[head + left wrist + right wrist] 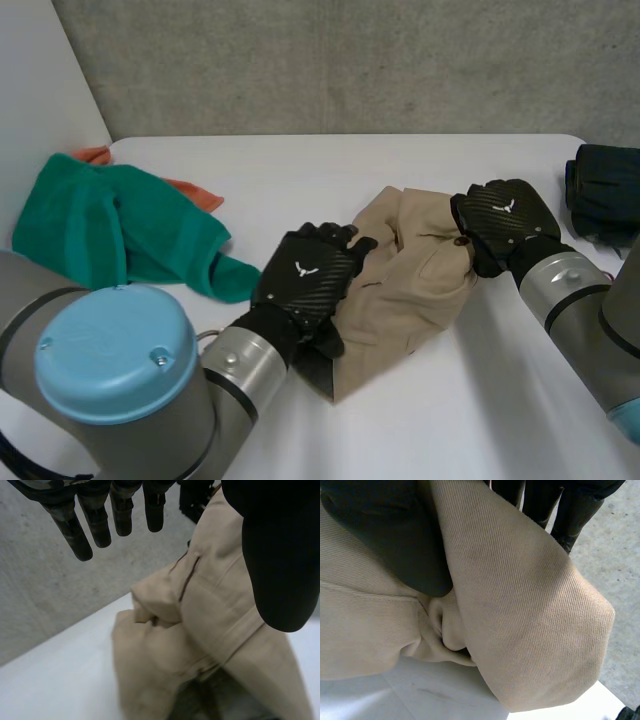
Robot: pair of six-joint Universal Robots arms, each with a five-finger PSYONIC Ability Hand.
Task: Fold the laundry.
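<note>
A beige garment (pixel 412 285) lies crumpled in the middle of the white table. My left hand (pixel 305 275) hovers over its near left edge. In the left wrist view the left hand (pixel 280 555) has straight fingers spread away from the thumb, with the beige garment (pixel 210 615) below them and nothing pinched. My right hand (pixel 500 225) is at the garment's far right edge. In the right wrist view the right hand (pixel 405 540) has its thumb and fingers pinching a raised fold of the beige garment (pixel 520 605).
A green cloth (pixel 120 225) lies heaped at the table's left, with an orange cloth (pixel 197 192) peeking from under it. A dark folded cloth (pixel 605 188) sits at the far right edge. Bare table (pixel 450 420) stretches in front of the garment.
</note>
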